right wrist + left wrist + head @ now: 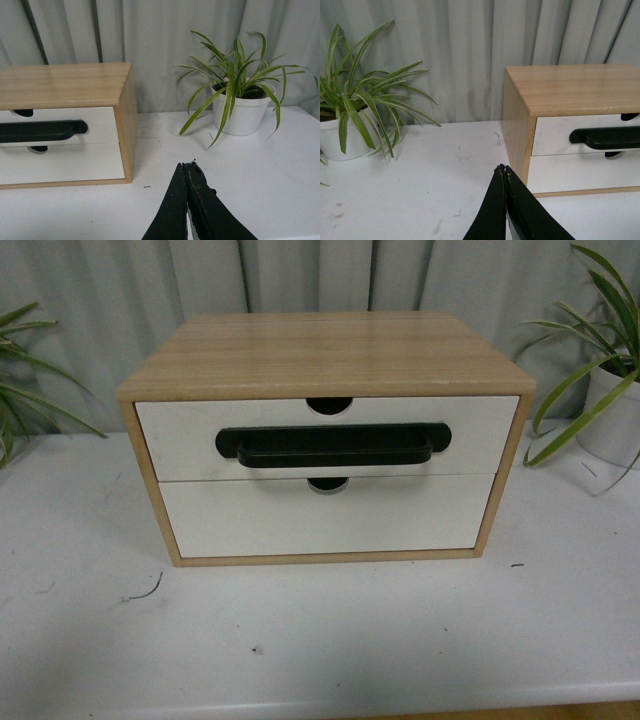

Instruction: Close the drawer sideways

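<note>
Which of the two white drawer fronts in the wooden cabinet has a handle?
The upper white drawer front: a wide black bar handle spans it. The lower white drawer front is plain, with only a notch.

my right gripper (187, 167) has its fingertips pressed together, holding nothing, above the white table (270, 175), apart from the wooden cabinet (65, 85). the drawer (97, 125), with its black bar handle (42, 131), occupies the cabinet's upper compartment, directly above a plain white front (65, 164). a potted plant (243, 107) stands beside the cabinet, well apart from it.
</note>
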`<act>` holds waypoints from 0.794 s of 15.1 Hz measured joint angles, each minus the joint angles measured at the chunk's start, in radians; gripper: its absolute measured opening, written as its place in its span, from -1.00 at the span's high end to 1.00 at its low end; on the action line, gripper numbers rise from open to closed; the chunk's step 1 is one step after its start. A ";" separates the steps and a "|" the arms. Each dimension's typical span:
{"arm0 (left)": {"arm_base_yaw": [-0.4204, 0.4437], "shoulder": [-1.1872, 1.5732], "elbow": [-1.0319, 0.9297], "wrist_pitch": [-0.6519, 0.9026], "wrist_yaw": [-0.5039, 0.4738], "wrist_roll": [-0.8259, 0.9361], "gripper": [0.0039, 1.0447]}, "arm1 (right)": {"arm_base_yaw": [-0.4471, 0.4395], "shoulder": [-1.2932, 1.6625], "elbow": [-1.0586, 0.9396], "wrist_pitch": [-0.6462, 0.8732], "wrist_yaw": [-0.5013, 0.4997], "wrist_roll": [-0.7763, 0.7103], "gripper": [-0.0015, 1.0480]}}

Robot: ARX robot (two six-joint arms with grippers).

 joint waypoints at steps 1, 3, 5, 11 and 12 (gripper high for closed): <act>0.000 -0.020 -0.014 -0.010 0.000 0.000 0.97 | 0.000 -0.010 -0.010 0.005 0.000 0.000 0.96; 0.000 -0.052 -0.037 -0.029 0.000 0.000 0.97 | 0.000 -0.021 -0.028 0.006 0.000 0.000 0.96; 0.000 -0.088 -0.049 -0.044 0.000 0.000 0.97 | 0.000 -0.032 -0.041 0.011 0.000 0.000 0.96; -0.001 -0.313 -0.090 -0.210 0.000 0.001 0.97 | 0.000 -0.077 -0.082 0.013 0.000 0.000 0.96; 0.002 -0.314 -0.092 -0.240 0.001 0.001 0.97 | 0.000 -0.078 -0.082 0.015 0.000 -0.001 0.96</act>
